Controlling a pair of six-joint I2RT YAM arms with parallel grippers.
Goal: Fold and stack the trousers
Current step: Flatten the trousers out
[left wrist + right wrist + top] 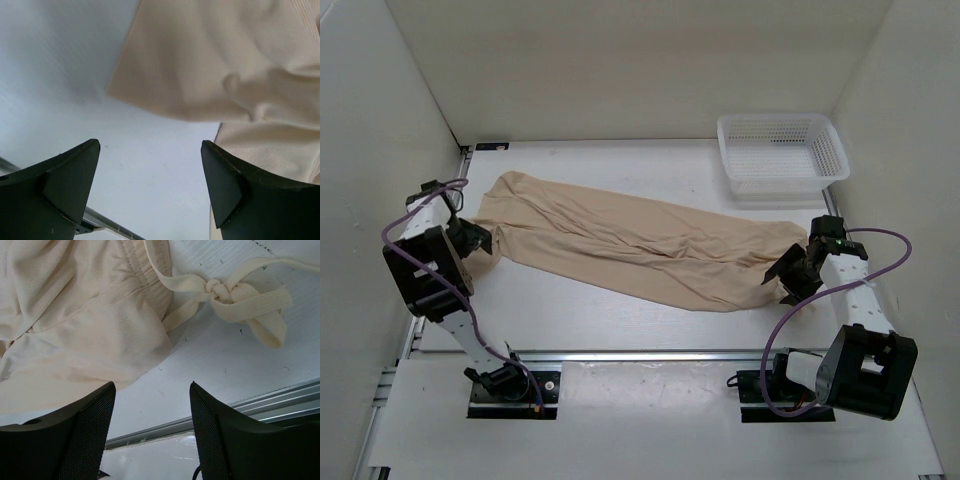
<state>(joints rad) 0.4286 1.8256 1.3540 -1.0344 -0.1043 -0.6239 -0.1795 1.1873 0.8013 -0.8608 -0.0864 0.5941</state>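
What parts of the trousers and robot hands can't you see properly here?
- Right wrist view: one drawstring tail runs off the picture's right edge.
- Top view: that drawstring is hidden by the right hand or too small.
- Left wrist view: the frame cuts off most of the trousers.
- Top view: fingertips of the left hand are too small and dark.

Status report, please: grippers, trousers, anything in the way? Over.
Left gripper: jaws open, empty. Right gripper: same. Trousers stretched out long between them. White basket far right, apart from the cloth.
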